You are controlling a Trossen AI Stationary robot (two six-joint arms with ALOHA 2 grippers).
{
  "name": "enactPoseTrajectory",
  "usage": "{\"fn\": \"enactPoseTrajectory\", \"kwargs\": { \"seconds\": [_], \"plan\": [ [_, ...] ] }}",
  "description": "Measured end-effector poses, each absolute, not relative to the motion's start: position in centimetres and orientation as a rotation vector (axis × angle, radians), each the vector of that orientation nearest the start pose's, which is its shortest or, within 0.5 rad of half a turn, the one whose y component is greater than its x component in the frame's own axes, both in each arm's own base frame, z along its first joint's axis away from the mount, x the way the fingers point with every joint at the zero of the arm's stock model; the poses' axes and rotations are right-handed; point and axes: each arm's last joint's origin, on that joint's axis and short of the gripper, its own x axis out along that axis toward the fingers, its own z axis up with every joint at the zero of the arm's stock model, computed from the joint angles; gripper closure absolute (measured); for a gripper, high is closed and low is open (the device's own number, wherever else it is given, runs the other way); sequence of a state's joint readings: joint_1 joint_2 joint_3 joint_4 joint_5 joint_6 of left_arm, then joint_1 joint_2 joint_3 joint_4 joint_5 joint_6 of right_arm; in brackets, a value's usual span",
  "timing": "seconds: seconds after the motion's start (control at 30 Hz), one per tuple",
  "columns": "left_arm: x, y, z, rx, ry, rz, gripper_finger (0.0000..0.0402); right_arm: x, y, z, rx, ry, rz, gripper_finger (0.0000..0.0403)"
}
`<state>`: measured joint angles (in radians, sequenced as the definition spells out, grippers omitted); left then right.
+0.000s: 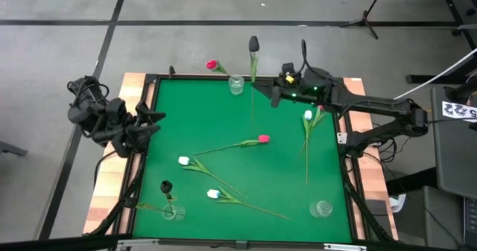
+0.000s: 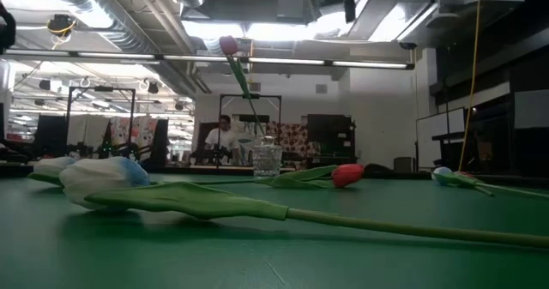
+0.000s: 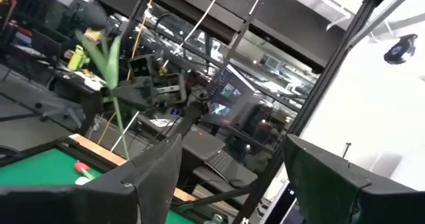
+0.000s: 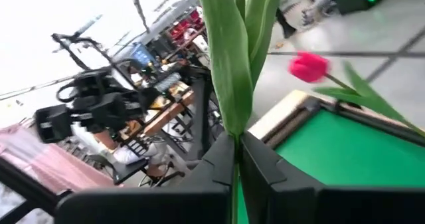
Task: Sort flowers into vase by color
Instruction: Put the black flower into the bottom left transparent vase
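Observation:
My right gripper [image 1: 265, 91] stands over the table's far side, beside the far vase [image 1: 236, 84], and is shut on a near-black tulip [image 1: 254, 42]. That vase holds one pink tulip [image 1: 212, 65], its stem in the glass and its head leaning out [image 2: 228, 45]. Two pink tulips [image 1: 263, 139] and three white ones [image 1: 184, 160] [image 1: 213, 194] [image 1: 308, 115] lie flat on the green table. The near-left vase [image 1: 173, 212] holds a dark tulip [image 1: 166, 185]. The near-right vase [image 1: 322, 208] looks empty. My left gripper [image 1: 153, 119] waits open at the table's left edge. My right gripper pinches the dark tulip's stem [image 4: 234, 139] between its two shut fingers, just where the long leaves [image 4: 229, 64] spread out. The fingers come in level from the table's right, lying across the stem. The tulip stands upright and lifted clear, its head above the fingers.
The table has a raised black frame [image 1: 149, 143] on a wooden base. The lying flowers take up the middle and the right side of the table. Beyond the far edge a person [image 2: 221, 135] sits in the room, among racks and stands.

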<state>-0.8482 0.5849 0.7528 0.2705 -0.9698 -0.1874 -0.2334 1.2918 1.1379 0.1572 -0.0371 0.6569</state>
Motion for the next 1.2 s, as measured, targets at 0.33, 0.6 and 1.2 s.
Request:
{"fn": "enactPoseTrajectory", "kwargs": {
  "seconds": [0.33, 0.6, 1.2],
  "plan": [
    [9.3, -6.2, 38.6, -0.543, -0.303, 0.047, 0.0144, 34.5, -5.3, 40.1, 0.590, -0.046, -0.046, 0.0389],
    [10.5, -5.4, 37.4, -0.575, -0.235, 0.111, 0.0144, 39.0, -4.6, 40.6, 0.573, 0.000, 0.094, 0.0389],
    [14.3, -2.5, 36.5, -0.557, -0.208, 0.098, 0.0144, 40.6, -3.2, 40.8, 0.562, 0.016, 0.154, 0.0388]
  ]
}}
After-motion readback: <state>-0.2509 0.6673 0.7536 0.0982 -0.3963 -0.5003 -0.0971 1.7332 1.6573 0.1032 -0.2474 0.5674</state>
